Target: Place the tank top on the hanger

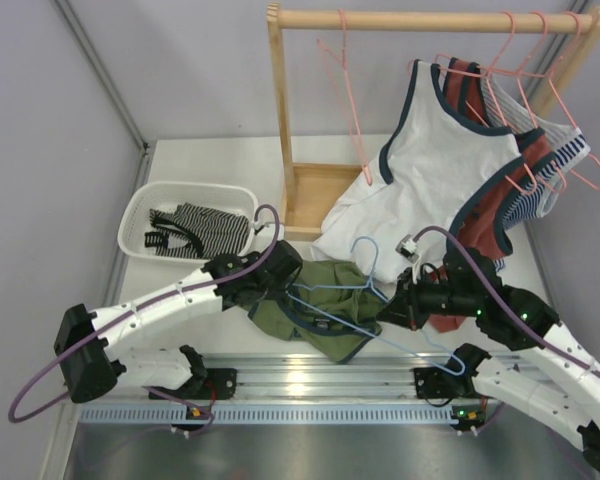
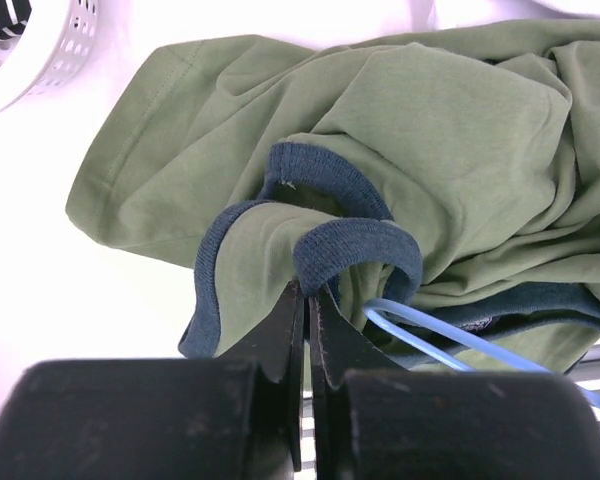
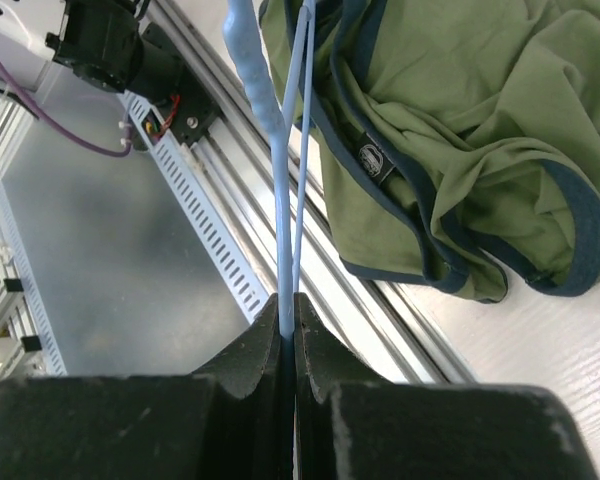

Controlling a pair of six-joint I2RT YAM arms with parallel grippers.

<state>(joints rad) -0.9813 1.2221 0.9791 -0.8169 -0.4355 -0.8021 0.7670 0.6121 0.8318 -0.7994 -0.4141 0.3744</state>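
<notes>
White tabletop and grey walls fill the top view, with a wooden rack at the back and a basket at the left. The tank top lies crumpled between the arms, near the front edge, and I cannot tell which way its neck points. The hanger lies across it. Its hook points toward the rack, and its long axis slants from the left hand down toward the near right. The right hand sits at the hanger's neck. A white top hangs just behind the right arm, and a wide swing could snag it.

In the left wrist view, the left hand is clenched on the navy trim of a rolled opening of the tank top. The blue wire of the hanger runs just beside that opening. The pinch takes only the edge, so a hard pull may slip it free. If both layers are caught, the opening may stay closed to the wire.

In the right wrist view, the right hand is clamped on the thin hanger, which runs straight away from the hand over the front rail. The tank top lies to its right. So thin a wire could twist in the grip or catch the rail.
</notes>
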